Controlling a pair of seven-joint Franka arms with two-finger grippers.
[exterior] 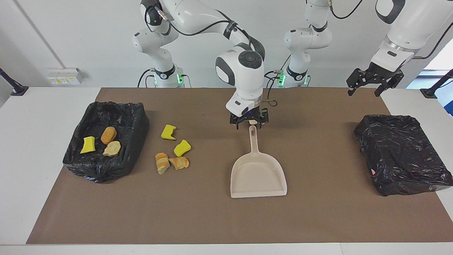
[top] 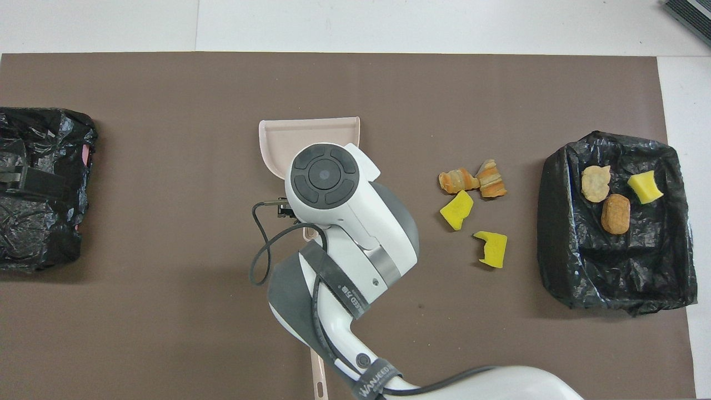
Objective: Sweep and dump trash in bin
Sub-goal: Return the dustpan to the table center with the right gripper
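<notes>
You've got seven bits of trash in two groups, all at the right arm's end of the table. Three sit inside the bin (exterior: 106,141), a black-bag-lined tray: a yellow sponge chunk (exterior: 87,145), a golden-brown nugget (exterior: 108,135) and a pale beige lump (exterior: 112,148), nugget and lump touching or nearly so. Four lie loose on the brown mat just beside the bin, toward the table's middle: a notched yellow sponge piece (exterior: 168,132) nearest the robots, a second yellow sponge wedge (exterior: 182,148) a bit farther out, then two tan-and-orange striped bread-like pieces (exterior: 162,163) (exterior: 180,162) side by side, touching, farthest from the robots.
</notes>
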